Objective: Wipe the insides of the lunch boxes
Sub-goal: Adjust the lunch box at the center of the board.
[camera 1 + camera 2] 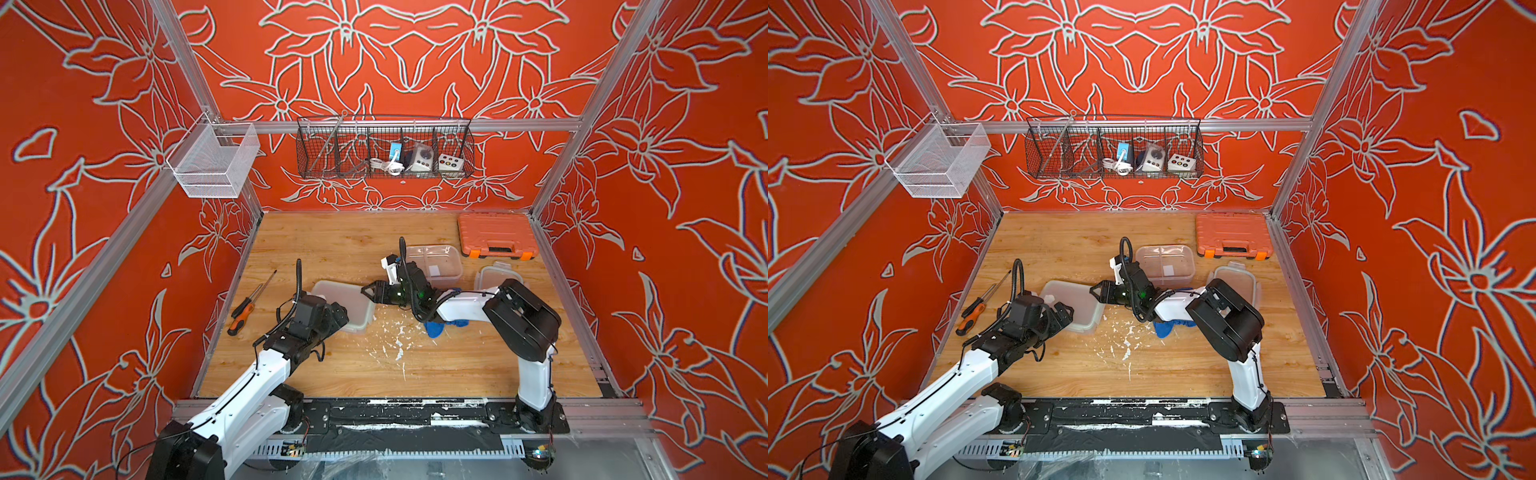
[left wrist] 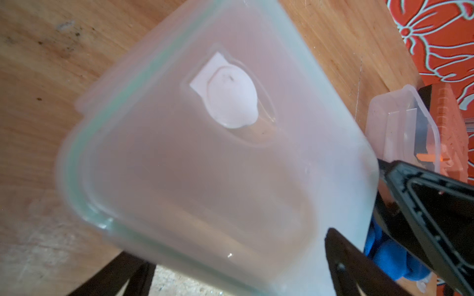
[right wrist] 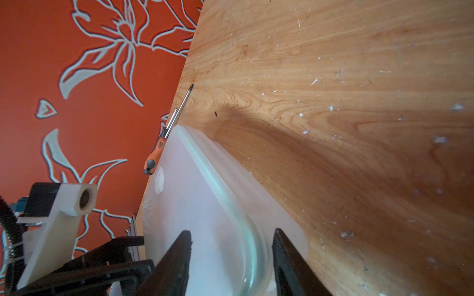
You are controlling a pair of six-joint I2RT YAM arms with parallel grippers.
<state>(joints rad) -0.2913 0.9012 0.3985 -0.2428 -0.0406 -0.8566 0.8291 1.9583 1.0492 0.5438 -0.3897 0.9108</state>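
Bearing everything, the table (image 1: pixel 332 249): bare wood ahead of both pincers; keep moves low and flat.
Near lunch box (image 1: pixel 353 297): translucent, lying between the two pincers, one corner under the right one. A round white cap (image 2: pixel 232 98) shows on its face, so a lid may sit on it; I cannot tell. Settle that first: a shut box cannot be wiped inside.
Far lunch box (image 1: pixel 436 262): divided, open-topped, just beside the right pincer, on its far side.
Right pincer (image 1: pixel 369 293): jaws half apart, astride the near box's corner rim, one jaw over it, one outside; whether they pinch it I cannot tell. Grip square and gently; thin plastic likely flexes.
Left pincer (image 1: pixel 340 316): spread wide, empty, over the box's opposite end; well placed to press it down.
Blue cloth (image 1: pixel 436 329): crumpled behind the right pincer, under its forearm (image 1: pixel 465 307), held by neither; it must be fetched.
Seal (image 3: pixel 223 189): greenish line passing between the right pincer's jaws.
White flecks (image 1: pixel 399 345): scattered beside the cloth; keep them out.
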